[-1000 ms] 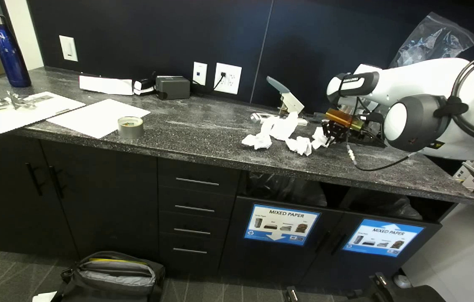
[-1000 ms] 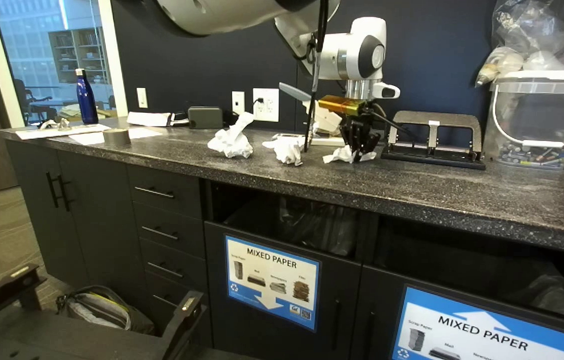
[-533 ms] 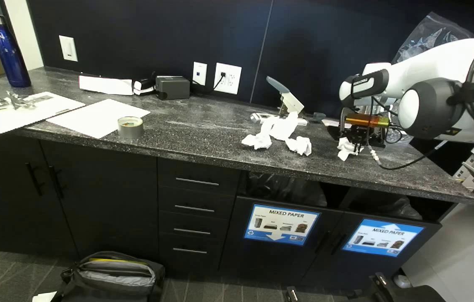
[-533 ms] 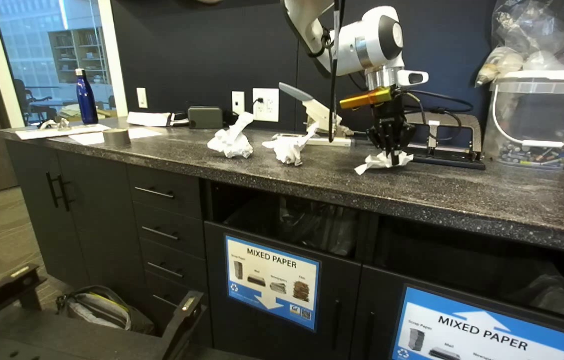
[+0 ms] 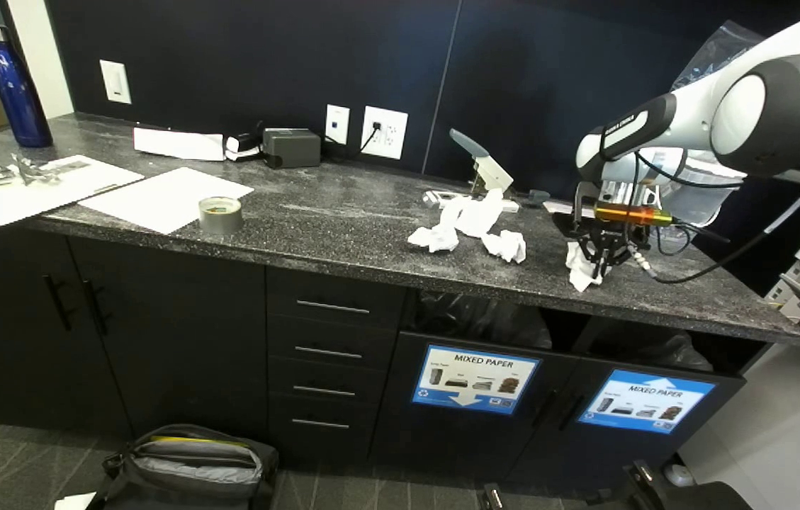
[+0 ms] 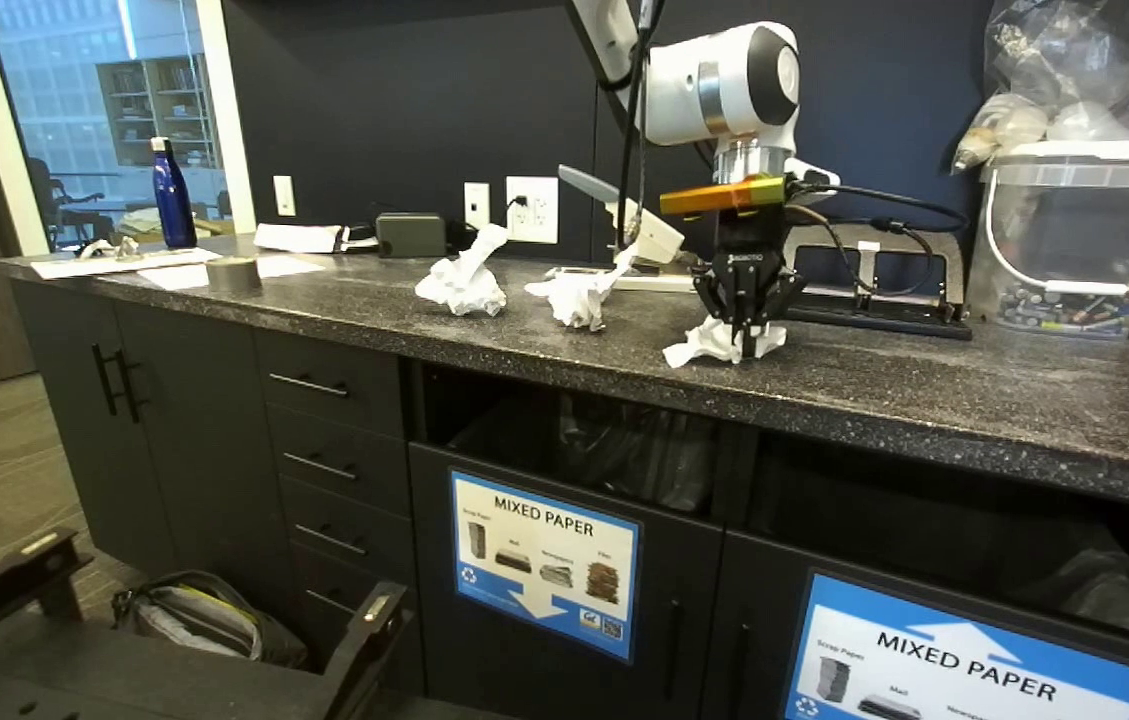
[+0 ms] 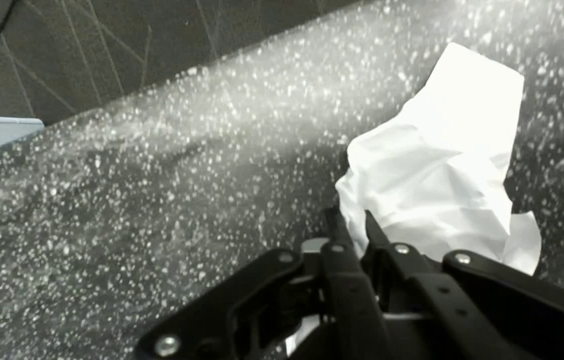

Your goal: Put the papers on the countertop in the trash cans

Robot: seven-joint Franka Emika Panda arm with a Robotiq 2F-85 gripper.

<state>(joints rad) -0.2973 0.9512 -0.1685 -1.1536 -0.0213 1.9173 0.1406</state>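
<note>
White paper wad [image 7: 436, 190] (creased, angular) in black hand [image 7: 352, 220]; speckled countertop [image 7: 162, 225] beneath

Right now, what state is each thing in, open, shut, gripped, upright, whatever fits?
Hand, closed on a paper wad
That paper wad, crumpled, gripped
Other paper wads, crumpled, loose
Trash cans, fronts shut, gaps above open
Drawers, shut
Cabinet doors, shut
Bag, open
Bottle, upright, capped
Tape roll, lying flat
Wall outlet, plug inserted
Loose sheet, flat

Creased paper [image 7: 436, 190], speckled stone countertop [image 7: 162, 220]
</note>
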